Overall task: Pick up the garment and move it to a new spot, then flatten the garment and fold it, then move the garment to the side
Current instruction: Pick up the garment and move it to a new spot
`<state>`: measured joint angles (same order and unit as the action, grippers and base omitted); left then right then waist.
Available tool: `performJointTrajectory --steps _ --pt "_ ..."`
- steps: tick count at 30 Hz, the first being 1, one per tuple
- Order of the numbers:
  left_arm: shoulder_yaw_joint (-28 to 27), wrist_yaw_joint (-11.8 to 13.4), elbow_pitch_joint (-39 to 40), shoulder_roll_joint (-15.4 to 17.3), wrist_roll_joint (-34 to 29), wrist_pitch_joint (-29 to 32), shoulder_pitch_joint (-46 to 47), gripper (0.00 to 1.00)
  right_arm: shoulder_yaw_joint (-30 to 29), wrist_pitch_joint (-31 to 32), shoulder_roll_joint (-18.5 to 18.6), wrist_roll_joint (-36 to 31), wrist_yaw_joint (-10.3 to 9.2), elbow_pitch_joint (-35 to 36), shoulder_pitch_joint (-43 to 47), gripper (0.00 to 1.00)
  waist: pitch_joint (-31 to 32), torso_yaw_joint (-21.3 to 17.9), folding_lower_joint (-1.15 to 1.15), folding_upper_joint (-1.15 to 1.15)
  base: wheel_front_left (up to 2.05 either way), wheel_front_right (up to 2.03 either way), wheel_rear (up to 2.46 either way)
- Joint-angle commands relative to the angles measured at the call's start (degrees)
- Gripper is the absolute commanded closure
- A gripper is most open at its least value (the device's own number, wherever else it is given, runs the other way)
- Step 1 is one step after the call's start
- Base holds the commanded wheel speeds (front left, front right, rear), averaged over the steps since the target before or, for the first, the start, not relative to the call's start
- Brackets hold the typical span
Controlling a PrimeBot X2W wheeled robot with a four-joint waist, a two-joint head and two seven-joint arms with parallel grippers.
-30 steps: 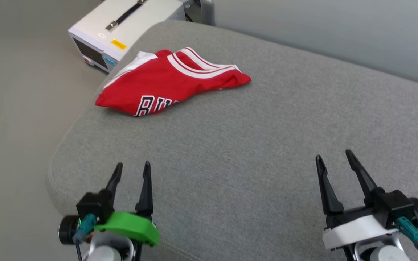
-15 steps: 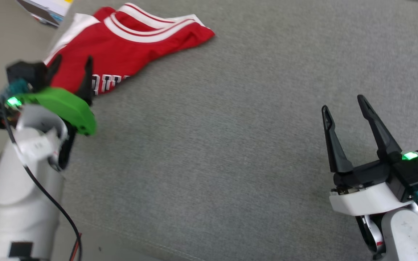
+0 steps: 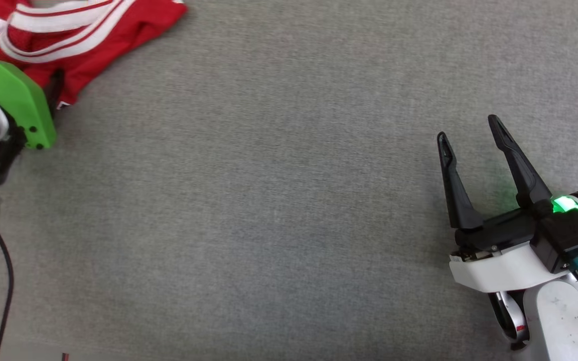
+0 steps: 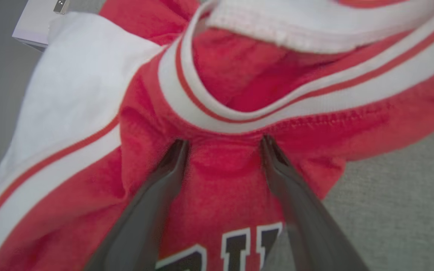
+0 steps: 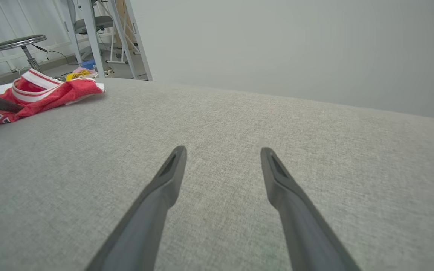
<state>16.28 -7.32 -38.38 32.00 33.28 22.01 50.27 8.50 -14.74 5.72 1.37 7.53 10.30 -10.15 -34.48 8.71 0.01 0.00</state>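
Observation:
The garment (image 3: 93, 30), red with white-and-red striped trim, lies crumpled at the top left of the head view. In the left wrist view the garment (image 4: 239, 86) shows its striped neckline, a white sleeve and black white-outlined letters. My left gripper (image 4: 224, 142) is open, both tips resting on the red cloth just below the neckline, with a hump of fabric between them. Its green wrist cover (image 3: 15, 98) sits at the head view's left edge. My right gripper (image 3: 467, 127) hovers open over bare cushion far right of the garment (image 5: 51, 92), nothing between its fingers (image 5: 164, 184).
A wide grey fabric cushion (image 3: 269, 200) carries everything. A white box corner (image 4: 32, 26) lies beyond the garment. Past the cushion's far edge stand a stool (image 5: 21, 39) and metal frame legs (image 5: 92, 37). A plain wall backs the right.
The head camera has tilted down, so the whole picture shifted. My left arm has reached forward to the garment and its open fingers now rest on the cloth. The right gripper stays open.

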Motion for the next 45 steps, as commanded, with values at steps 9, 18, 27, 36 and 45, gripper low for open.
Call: performJointTrajectory --steps 9,18,27,36,45 --pt "4.69 -0.16 -4.22 -0.3 6.26 -3.32 -2.01 1.0 -1.26 -0.26 0.12 -1.08 -0.04 -0.12 0.79 0.0 0.97 -2.74 -0.01 0.0 0.0 0.0 0.0" --pt "5.31 -0.16 -3.34 -0.9 4.02 -18.7 -1.96 1.0 -2.06 -0.26 -0.19 -0.66 -0.04 -2.25 3.2 0.0 10.09 -0.62 -0.01 0.0 0.0 0.0 0.0" --pt "7.37 0.84 3.79 -3.85 1.34 -26.51 -3.3 1.0 -5.09 -0.26 -1.31 -0.08 -0.04 -4.22 7.17 0.0 20.67 0.27 -0.01 0.0 0.0 0.0 0.0" --pt "12.38 2.45 13.89 -8.41 0.4 -23.98 -8.62 1.0 -8.69 -0.26 -2.23 0.41 -0.04 -6.21 10.19 0.0 28.13 -3.01 -0.01 0.0 0.0 0.0 0.0" --pt "17.24 4.74 20.14 -16.39 0.29 -23.36 -11.57 1.0 -11.02 -0.26 -2.56 0.28 -0.04 -5.27 11.78 0.0 29.26 -9.75 -0.01 0.0 0.0 0.0 0.0"
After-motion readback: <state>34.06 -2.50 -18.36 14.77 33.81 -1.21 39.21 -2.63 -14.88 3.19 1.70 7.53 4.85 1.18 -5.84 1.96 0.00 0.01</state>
